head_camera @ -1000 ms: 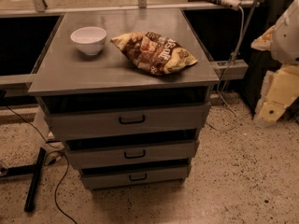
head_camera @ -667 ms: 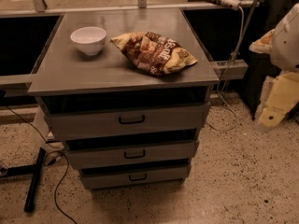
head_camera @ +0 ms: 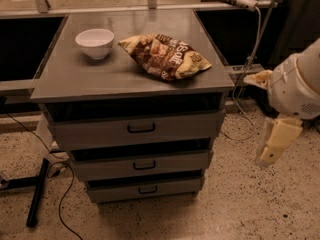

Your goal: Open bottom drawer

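Reaching the bottom drawer (head_camera: 117, 192) is judged to be the step in hand, and nothing of it is done: the drawer is seen shut, low in the centre of the frame, as the narrowest front of three under the middle drawer (head_camera: 110, 168) and the top drawer (head_camera: 95, 132). The gripper (head_camera: 255, 119) hangs at the right edge of the frame, well apart from the cabinet and above the level of the lowest front. Its two cream fingers (head_camera: 274, 143) are seen spread apart, and nothing is held between them.

For a clean pull, the gripper should be brought down and across to the small black loop handle (head_camera: 147, 189) at the centre of the lowest front. The handle should be met squarely, with one finger passed behind the loop, and closed on before any pull is made. The pull is best drawn straight out, toward the bottom of the frame, so that the drawer is not skewed on its runners. The handle of the middle drawer lies just above and could be taken by mistake.

On the cabinet top (head_camera: 70, 84) a white bowl (head_camera: 95, 43) is set at upper left, with nothing visible inside it. Just beside it, a crumpled chip bag (head_camera: 165, 55) is laid. What the three drawers hold cannot be told, since all are shut.
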You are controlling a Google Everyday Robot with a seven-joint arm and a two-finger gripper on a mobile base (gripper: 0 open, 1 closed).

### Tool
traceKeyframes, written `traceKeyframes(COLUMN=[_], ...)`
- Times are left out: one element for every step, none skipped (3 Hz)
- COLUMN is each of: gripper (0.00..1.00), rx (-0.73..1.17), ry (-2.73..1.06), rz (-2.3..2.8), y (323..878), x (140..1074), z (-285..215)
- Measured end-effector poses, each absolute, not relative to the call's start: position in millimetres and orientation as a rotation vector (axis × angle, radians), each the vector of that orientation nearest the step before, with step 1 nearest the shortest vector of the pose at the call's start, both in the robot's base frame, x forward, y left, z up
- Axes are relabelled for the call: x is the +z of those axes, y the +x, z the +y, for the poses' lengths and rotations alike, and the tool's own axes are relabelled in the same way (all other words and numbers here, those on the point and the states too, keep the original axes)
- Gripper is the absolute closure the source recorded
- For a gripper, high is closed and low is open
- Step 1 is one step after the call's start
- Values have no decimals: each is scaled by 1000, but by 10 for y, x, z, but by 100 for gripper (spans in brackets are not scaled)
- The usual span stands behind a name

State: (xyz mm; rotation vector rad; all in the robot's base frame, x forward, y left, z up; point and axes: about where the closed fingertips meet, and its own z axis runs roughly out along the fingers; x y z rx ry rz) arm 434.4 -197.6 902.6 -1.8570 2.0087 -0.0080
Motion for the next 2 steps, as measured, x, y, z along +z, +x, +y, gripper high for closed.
traceKeyframes(gripper=[0, 0], rx=[60, 122], ry=[-1835, -1782], rz=[1969, 1955], y=[4434, 4532], x=[8483, 7953], z=[-2029, -2075])
